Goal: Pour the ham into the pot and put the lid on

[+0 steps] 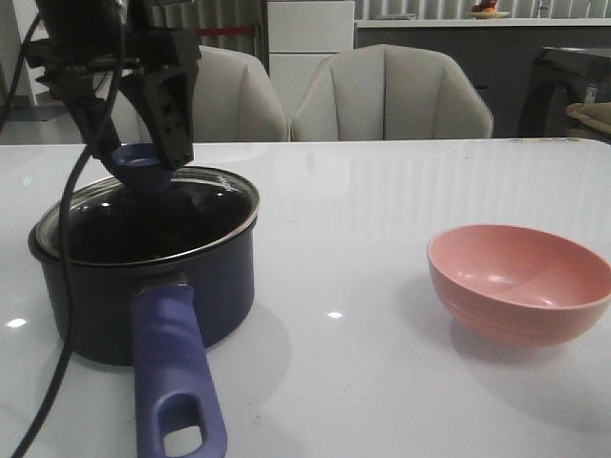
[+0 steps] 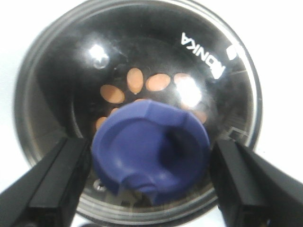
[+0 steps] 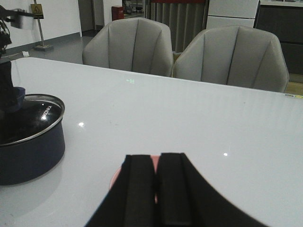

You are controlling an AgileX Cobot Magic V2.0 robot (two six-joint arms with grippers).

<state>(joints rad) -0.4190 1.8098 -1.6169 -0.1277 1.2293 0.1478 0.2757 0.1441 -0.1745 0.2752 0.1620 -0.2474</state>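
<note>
Ham (image 2: pixel 135 80) chunks lie inside the pot (image 1: pixel 143 277) near the surface's left edge, under the lid (image 2: pixel 137 109), whose knob sits between the left end effector's (image 2: pixel 147 165) spread fingers. Toward the right edge stands a pink bowl (image 1: pixel 520 281); the right end effector (image 3: pixel 154 189) is pressed together.

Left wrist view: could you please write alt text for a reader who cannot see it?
A glass lid with a blue knob covers the pot, and orange-pink ham pieces show through it. The open left claw has one black finger on each side of the knob.
</note>
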